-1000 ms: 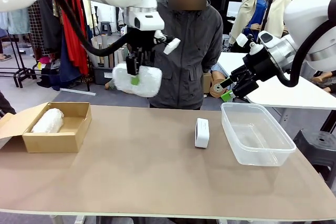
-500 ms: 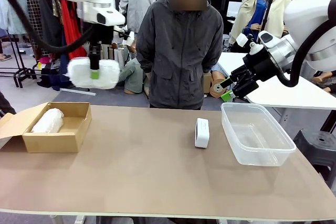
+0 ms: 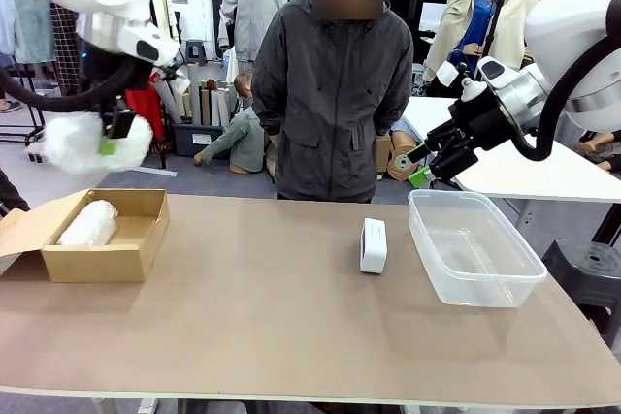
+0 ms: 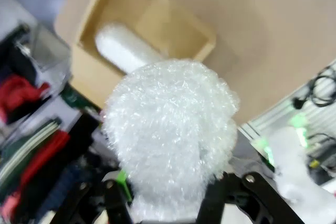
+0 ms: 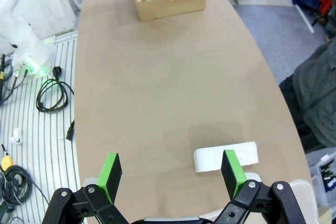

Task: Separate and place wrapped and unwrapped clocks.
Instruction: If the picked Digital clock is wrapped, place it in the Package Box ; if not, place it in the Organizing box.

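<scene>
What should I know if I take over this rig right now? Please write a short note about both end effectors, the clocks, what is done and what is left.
Left end effector: shut on a wrapped clock, held in the air at the cardboard box end of the table.
Right end effector: open, empty, raised behind the clear tub.
Things: the second wrapped clock lies in the box. The bare clock stands on the table beside the tub, not touching it.
Done: one wrapped clock is boxed.
Left: probably lower the held one into the box, then move the bare clock, likely into the tub.
</scene>
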Robot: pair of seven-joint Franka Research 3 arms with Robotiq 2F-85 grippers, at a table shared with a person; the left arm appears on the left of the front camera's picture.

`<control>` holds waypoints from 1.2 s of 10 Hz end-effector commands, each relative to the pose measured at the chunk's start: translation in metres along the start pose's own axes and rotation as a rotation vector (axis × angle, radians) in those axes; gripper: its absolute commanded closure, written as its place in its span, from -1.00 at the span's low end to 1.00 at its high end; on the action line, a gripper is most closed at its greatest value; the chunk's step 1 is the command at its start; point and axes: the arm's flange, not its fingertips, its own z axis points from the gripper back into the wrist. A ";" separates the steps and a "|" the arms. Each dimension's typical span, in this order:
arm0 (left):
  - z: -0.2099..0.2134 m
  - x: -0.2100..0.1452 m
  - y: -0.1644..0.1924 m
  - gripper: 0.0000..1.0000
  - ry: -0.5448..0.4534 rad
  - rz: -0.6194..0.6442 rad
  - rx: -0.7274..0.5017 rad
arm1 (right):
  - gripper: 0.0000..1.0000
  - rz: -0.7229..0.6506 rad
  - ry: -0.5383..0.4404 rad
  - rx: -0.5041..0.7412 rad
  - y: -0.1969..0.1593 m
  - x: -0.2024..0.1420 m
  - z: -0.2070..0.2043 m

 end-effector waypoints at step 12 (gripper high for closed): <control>-0.061 0.017 0.041 1.00 0.003 0.765 0.001 | -1.00 0.008 -0.006 0.003 -0.001 0.001 0.001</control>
